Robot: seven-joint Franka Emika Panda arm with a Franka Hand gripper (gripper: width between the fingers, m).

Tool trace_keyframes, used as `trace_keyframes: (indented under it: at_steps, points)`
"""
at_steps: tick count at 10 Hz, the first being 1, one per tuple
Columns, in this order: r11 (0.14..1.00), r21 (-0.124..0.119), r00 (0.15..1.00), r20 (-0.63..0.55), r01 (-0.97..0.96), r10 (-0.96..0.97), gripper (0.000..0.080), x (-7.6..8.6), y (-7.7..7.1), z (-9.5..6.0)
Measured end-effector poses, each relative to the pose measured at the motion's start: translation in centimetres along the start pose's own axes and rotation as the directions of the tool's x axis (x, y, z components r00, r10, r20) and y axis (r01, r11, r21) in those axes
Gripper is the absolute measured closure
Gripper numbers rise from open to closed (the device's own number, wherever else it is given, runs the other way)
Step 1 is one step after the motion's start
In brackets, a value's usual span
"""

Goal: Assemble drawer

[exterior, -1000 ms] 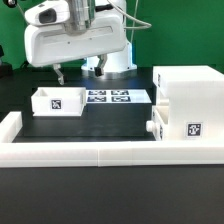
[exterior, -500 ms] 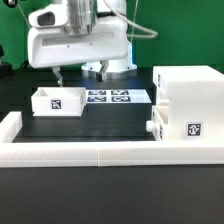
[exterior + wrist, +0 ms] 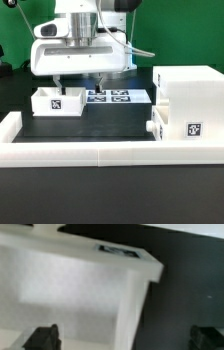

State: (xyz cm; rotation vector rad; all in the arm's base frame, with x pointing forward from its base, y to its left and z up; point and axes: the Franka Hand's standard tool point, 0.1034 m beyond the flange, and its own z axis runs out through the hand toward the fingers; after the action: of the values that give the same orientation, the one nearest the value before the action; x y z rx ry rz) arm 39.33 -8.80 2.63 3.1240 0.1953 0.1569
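Observation:
One small white tray (image 3: 57, 100) with a square tag on its front stands on the black mat at the exterior view's left. My gripper (image 3: 79, 84) is open and empty and hangs just above it, one finger over the tray and the other finger (image 3: 100, 83) off its right side. In the wrist view the tray (image 3: 70, 286) fills most of the frame, with its tag (image 3: 118, 250) at the far rim, and the gripper (image 3: 124, 339) straddles one of its walls. The tall white casing (image 3: 190, 95) stands at the right, with a knobbed tray (image 3: 153, 128) in its lower slot.
The marker board (image 3: 115, 96) lies flat behind the tray, partly under the gripper. A long low white rail (image 3: 90, 152) runs along the front and up the left side. The arm's white base stands behind the mat.
My gripper has come down, so its fingers now hang at the tray's rim. The tray and casing have not moved.

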Motion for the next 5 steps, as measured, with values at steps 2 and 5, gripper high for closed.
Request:
trace_keyframes:
  at_steps: [2,5]
  points:
    - [1.000,-0.003,1.000,-0.009,-0.005,0.005,0.0150,-0.40,0.02,1.09]
    - [1.000,-0.001,1.000,-0.002,0.006,-0.006,0.0150,-0.63,0.08,1.37]
